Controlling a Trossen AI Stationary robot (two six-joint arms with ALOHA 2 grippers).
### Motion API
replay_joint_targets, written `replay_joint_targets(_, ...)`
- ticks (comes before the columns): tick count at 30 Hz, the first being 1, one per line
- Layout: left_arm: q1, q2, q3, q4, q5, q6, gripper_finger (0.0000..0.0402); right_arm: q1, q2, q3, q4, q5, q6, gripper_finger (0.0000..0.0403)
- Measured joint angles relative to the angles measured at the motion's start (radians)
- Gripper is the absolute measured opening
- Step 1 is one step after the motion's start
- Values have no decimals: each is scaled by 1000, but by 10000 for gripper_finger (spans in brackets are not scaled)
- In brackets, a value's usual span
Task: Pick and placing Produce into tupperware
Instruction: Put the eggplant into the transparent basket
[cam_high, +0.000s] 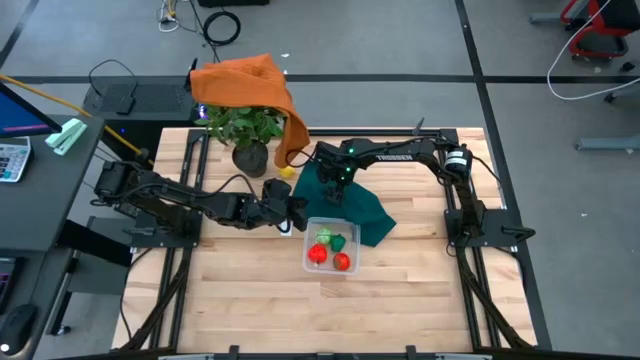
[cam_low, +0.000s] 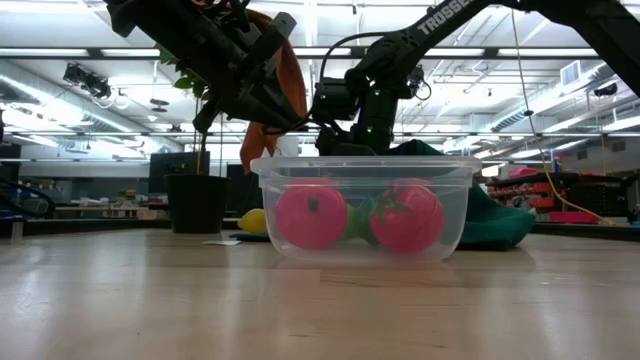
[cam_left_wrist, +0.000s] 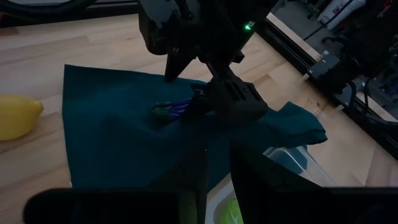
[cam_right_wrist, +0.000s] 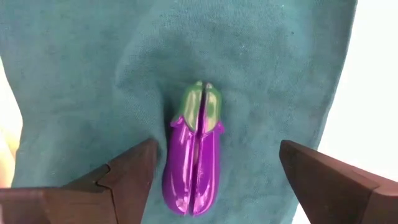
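Right gripper (cam_right_wrist: 211, 180): fingers wide apart, straddling a purple eggplant (cam_right_wrist: 194, 152) on teal cloth (cam_right_wrist: 81, 68). Left gripper (cam_high: 291, 213): nearly closed, empty, at tupperware's (cam_high: 352, 225) ten o'clock. Tupperware holds red and green produce (cam_high: 330, 250).

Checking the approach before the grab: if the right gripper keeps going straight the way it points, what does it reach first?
Most likely the purple toy eggplant, lying between the open fingers of the right gripper on the teal cloth. How far off it still is cannot be told.
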Motion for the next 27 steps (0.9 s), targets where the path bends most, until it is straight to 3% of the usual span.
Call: replay_joint_targets(27, 0, 0, 0, 3, 2, 11, 64, 5, 26, -5, 2, 4, 24, 301)
